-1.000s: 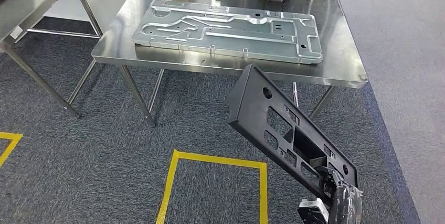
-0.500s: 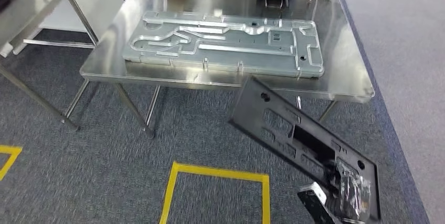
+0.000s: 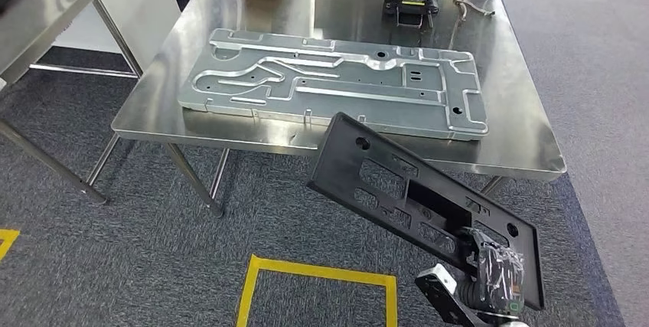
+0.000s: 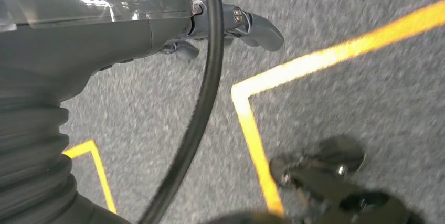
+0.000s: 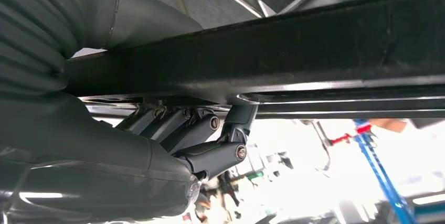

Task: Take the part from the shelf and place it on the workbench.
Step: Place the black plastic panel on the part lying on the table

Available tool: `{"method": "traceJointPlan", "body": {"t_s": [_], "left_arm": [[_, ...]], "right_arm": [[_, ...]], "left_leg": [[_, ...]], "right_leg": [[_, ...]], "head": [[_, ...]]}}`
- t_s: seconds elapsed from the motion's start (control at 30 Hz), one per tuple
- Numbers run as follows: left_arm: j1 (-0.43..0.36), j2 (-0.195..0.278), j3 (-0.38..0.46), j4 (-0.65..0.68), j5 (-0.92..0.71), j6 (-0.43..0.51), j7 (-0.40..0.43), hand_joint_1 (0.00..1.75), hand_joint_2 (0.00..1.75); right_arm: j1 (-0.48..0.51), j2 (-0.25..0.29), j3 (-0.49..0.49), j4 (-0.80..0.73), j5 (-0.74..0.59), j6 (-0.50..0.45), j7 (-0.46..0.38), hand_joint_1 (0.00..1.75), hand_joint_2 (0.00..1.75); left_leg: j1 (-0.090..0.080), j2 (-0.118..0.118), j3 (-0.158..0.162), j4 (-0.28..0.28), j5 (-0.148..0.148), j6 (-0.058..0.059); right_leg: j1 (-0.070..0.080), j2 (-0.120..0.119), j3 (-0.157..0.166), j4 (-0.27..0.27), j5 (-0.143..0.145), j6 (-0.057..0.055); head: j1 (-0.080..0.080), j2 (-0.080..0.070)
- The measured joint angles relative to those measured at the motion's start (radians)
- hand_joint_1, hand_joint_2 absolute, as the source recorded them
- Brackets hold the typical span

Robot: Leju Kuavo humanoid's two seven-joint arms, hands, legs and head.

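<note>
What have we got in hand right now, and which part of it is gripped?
The right hand holds the black part by its near end, the far end reaching toward the workbench. The left hand hangs over the carpet with nothing in it.

Shiny bare metal on the worktop [image 3: 520, 143], smooth, with lights and shapes mirrored in it. Dull silver metal on the big pressed plate [image 3: 337, 86] lying there, smooth with raised ridges, less shiny than the top under it. Matt black, plastic-looking part [image 3: 413, 197], smooth with cut-out holes, no shine. Grey carpet floor [image 3: 115, 250], rough and fuzzy, with glossy yellow tape [image 3: 321, 273] stuck flat on it. Smooth grey plastic and small shiny screws on the right hand [image 5: 210, 145]. Soft-looking ribbed grey cover, clear glossy shell and a smooth black cable at the left hand [image 4: 246, 24].
</note>
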Motion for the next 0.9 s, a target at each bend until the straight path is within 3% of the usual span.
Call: {"method": "traceJointPlan", "body": {"t_s": [0.07,0.1,0.13,0.17,0.23,0.3,0.43,0.5,0.57,0.63,0.67,0.73,0.8,0.9], "left_arm": [[-0.002,0.000,0.000,0.000,-0.004,0.000,0.000,0.00,1.75],[-0.002,0.000,0.000,0.000,-0.006,-0.001,0.000,0.00,1.75],[-0.002,0.000,0.000,0.000,-0.010,-0.003,0.000,0.00,1.75],[-0.002,0.000,0.000,0.000,-0.014,-0.007,0.001,0.00,1.75],[-0.003,-0.001,-0.001,0.000,-0.021,-0.014,0.001,0.00,1.75],[-0.008,-0.002,-0.001,0.000,-0.024,-0.017,0.003,0.00,1.75],[-0.015,-0.002,-0.001,0.000,-0.025,-0.017,0.006,0.00,1.75],[-0.016,-0.002,-0.002,0.000,-0.026,-0.017,0.006,0.00,1.75],[-0.017,-0.003,-0.001,0.000,-0.026,-0.017,0.006,0.00,1.75],[-0.016,-0.003,-0.001,0.000,-0.025,-0.017,0.007,0.00,1.75],[-0.015,-0.003,-0.001,0.000,-0.026,-0.017,0.007,0.00,1.75],[-0.012,-0.002,-0.001,0.000,-0.026,-0.017,0.007,0.00,1.75],[-0.011,0.000,-0.001,0.000,-0.026,-0.017,0.007,0.00,1.75],[-0.011,0.001,-0.001,0.000,-0.027,-0.017,0.007,0.00,1.75]], "right_arm": [[-0.003,-0.023,0.033,-0.016,0.029,-0.002,0.024,1.75,1.75],[-0.004,-0.037,0.055,-0.026,0.048,0.002,0.039,1.75,1.75],[-0.008,-0.052,0.081,-0.037,0.071,0.011,0.054,1.75,1.75],[-0.015,-0.067,0.108,-0.046,0.093,0.023,0.070,1.75,1.75],[-0.035,-0.095,0.160,-0.058,0.134,0.053,0.101,1.75,1.75],[-0.058,-0.119,0.202,-0.060,0.156,0.071,0.124,1.75,1.75],[-0.087,-0.148,0.250,-0.061,0.167,0.077,0.141,1.75,1.75],[-0.095,-0.155,0.264,-0.062,0.168,0.077,0.144,1.75,1.75],[-0.100,-0.161,0.275,-0.062,0.168,0.077,0.144,1.75,1.75],[-0.100,-0.165,0.282,-0.062,0.168,0.077,0.145,1.75,1.75],[-0.101,-0.167,0.284,-0.062,0.168,0.077,0.145,1.75,1.75],[-0.101,-0.169,0.288,-0.062,0.168,0.077,0.145,1.75,1.75],[-0.103,-0.171,0.291,-0.061,0.168,0.077,0.146,1.75,1.75],[-0.105,-0.174,0.295,-0.060,0.168,0.077,0.147,1.75,1.75]], "left_leg": [[0.000,0.000,0.019,-0.004,-0.015,0.004],[0.001,0.000,0.029,-0.004,-0.025,0.004],[0.001,-0.001,0.042,-0.004,-0.036,0.001],[0.003,-0.001,0.057,-0.004,-0.047,-0.002],[0.005,0.000,0.087,-0.004,-0.072,-0.012],[0.005,-0.002,0.101,-0.004,-0.091,-0.024],[0.006,-0.001,0.109,0.018,-0.099,-0.049],[0.008,0.002,0.063,0.104,-0.115,-0.055],[0.008,0.003,-0.019,0.224,-0.161,-0.059],[0.007,0.003,-0.078,0.274,-0.186,-0.057],[0.005,0.003,-0.086,0.253,-0.167,-0.053],[-0.001,0.003,-0.072,0.140,-0.067,-0.035],[-0.012,0.003,-0.057,0.053,0.000,-0.016],[-0.017,0.001,-0.040,0.018,0.008,-0.003]], "right_leg": [[-0.003,-0.001,-0.085,0.099,-0.046,0.007],[-0.005,-0.001,-0.117,0.122,-0.064,0.009],[-0.007,-0.002,-0.137,0.119,-0.063,0.011],[-0.008,-0.002,-0.142,0.088,-0.038,0.013],[-0.010,-0.005,-0.128,-0.020,0.068,0.013],[-0.005,-0.008,-0.118,-0.089,0.133,0.002],[-0.001,-0.006,-0.098,-0.108,0.128,-0.035],[-0.002,-0.006,-0.076,-0.116,0.117,-0.048],[0.001,-0.007,-0.059,-0.118,0.101,-0.055],[0.005,-0.005,-0.037,-0.118,0.083,-0.058],[0.008,-0.004,-0.024,-0.118,0.073,-0.058],[0.012,-0.003,0.005,-0.120,0.052,-0.058],[0.014,-0.001,0.022,-0.121,0.035,-0.051],[0.015,-0.001,0.034,-0.117,0.031,-0.034]], "head": [[0.000,0.000],[0.000,0.000],[0.000,0.000],[0.000,0.000],[0.000,0.000],[0.000,0.000],[0.000,0.000],[0.000,0.000],[0.000,0.000],[0.000,0.000],[0.000,0.000],[0.000,0.000],[0.000,0.000],[0.000,0.000]]}}
